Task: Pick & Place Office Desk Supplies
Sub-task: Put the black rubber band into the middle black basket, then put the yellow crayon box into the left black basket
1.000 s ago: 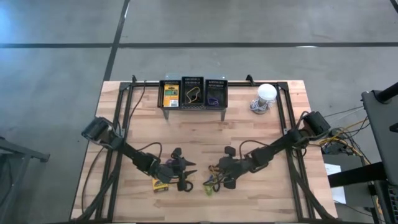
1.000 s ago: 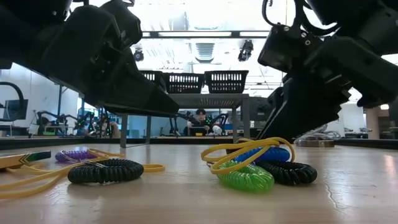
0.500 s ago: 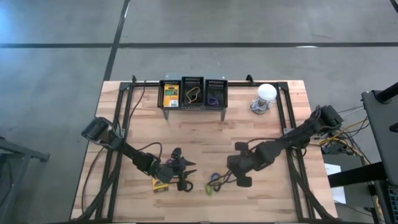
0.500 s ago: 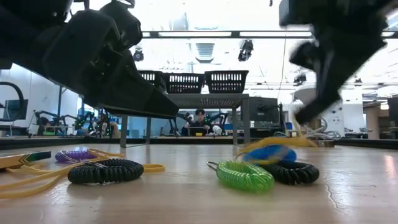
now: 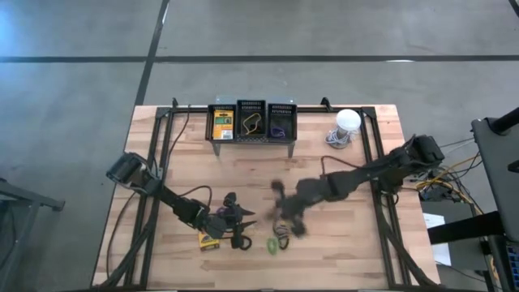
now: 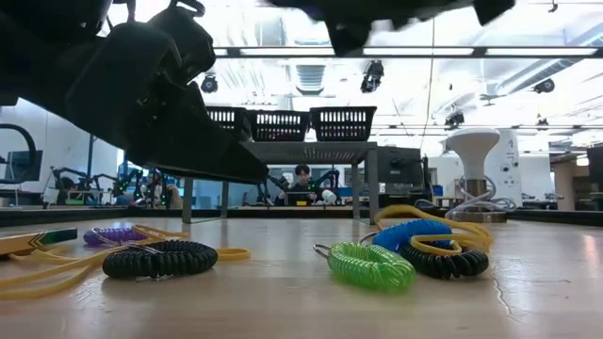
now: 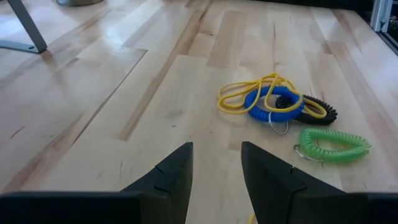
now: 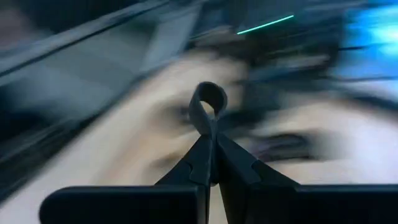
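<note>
My right gripper (image 5: 285, 212) is raised above the table's middle, blurred by motion, and shut on a small dark loop (image 8: 208, 102). Below it lies a pile: a blue coil (image 6: 415, 234), a black coil (image 6: 450, 263), a yellow rubber band (image 6: 443, 233) and a green coil (image 6: 370, 266). My left gripper (image 5: 237, 224) is open and empty, low over the near left. Beside it are a yellow crayon box (image 5: 209, 241), a second black coil (image 6: 160, 257), a purple coil (image 6: 115, 235) and more yellow bands (image 6: 57, 268). My right gripper pinches the dark loop's lower end (image 8: 210, 134) between its two fingertips. The loop's round part stands out beyond the fingertips. It is lifted clear of the table. What the loop belongs to is blurred.
A grey shelf (image 5: 251, 139) with three bins stands at the far edge; the bins hold a crayon box (image 5: 221, 123), a yellow band (image 5: 251, 123) and a purple item (image 5: 280, 126). A white bulb-like object (image 5: 347, 122) stands at the far right. People sit in the room beyond.
My right gripper has left the pile of coils, first going toward the table's right edge, then rising and swinging left and toward the far edge, out of the low view's top. The yellow band has been dragged rightward over the blue and black coils.
</note>
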Robot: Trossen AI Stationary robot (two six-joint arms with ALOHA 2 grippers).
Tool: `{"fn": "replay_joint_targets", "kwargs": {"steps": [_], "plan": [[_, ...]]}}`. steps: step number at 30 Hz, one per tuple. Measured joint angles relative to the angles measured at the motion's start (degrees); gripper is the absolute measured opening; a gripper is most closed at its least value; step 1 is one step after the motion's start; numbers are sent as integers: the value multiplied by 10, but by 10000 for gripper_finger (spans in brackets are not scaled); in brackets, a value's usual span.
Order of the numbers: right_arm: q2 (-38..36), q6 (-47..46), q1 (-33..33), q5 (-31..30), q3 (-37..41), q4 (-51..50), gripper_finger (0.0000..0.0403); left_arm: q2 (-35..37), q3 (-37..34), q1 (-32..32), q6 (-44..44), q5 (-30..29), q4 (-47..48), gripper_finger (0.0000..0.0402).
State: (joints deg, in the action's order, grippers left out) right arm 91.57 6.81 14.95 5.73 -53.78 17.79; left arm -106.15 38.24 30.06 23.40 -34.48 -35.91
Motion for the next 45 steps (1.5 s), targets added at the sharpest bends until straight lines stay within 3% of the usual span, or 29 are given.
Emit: {"fn": "replay_joint_targets", "kwargs": {"steps": [2, 4, 10, 14, 16, 21, 27, 32, 36, 41, 45], "plan": [[-4, -31, -25, -155, -9, 41, 13, 0, 0, 0, 2, 0, 1, 141], [-5, -53, -62, -242, -50, 6, 13, 0, 0, 0, 3, 0, 1, 141], [47, -73, -195, -224, -241, -272, 13, 0, 0, -2, 3, 0, 2, 140], [112, -82, -271, -223, -359, -398, 13, 0, 0, -2, 2, 0, 1, 140], [139, -86, -299, -218, -403, -432, 13, 0, 0, -2, 2, 0, 3, 140], [200, -88, -339, -134, -483, -507, 17, 0, 0, -2, 5, 1, 14, 140], [238, -84, -352, -119, -536, -548, 80, 0, 0, -2, 7, 2, 17, 139], [226, -62, -341, -117, -553, -559, 144, 0, 1, -2, 7, 6, 17, 139], [165, -45, -306, -117, -534, -560, 171, 0, 1, -2, 7, 6, 17, 139], [78, -29, -217, -126, -428, -552, 176, 0, 1, -2, 7, 6, 16, 139], [1, -42, -107, -174, -294, -477, 169, 0, 1, -2, 11, 10, 16, 139]]}}
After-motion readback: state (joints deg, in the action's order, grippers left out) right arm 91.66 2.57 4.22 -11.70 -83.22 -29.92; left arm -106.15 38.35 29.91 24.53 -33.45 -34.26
